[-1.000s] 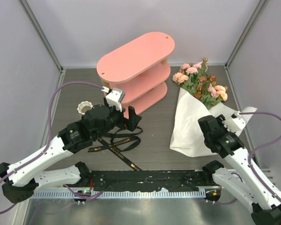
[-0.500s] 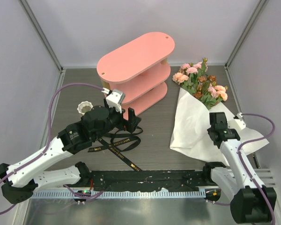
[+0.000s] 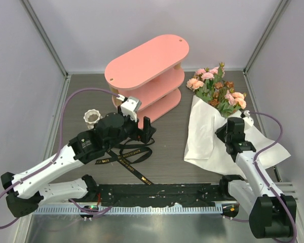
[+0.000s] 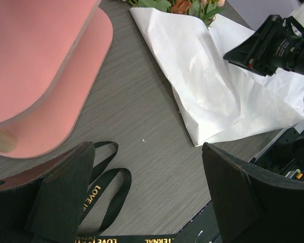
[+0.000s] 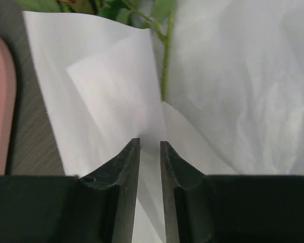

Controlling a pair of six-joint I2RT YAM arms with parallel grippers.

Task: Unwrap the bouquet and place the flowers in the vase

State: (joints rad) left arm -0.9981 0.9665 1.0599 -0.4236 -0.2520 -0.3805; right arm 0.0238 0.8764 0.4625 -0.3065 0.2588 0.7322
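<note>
- Right wrist view: your right gripper [image 5: 150, 144] hangs over the white paper [image 5: 116, 91], jaws nearly together with a slim gap. Whether they pinch a fold, you cannot tell.
- The bouquet [image 3: 218, 93] lies straight ahead, its long axis in line with the jaws.
- Your left gripper [image 4: 147, 152] gapes empty, well apart from it, on the side of the vase [image 3: 92, 117].

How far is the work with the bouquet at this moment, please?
Done: the black ribbon lies loose on the table; the white paper is partly spread. In hand: the right arm's fingers stand narrowly apart over a paper fold; grip unclear. Left: the flowers lie on the paper; the vase holds none.
</note>
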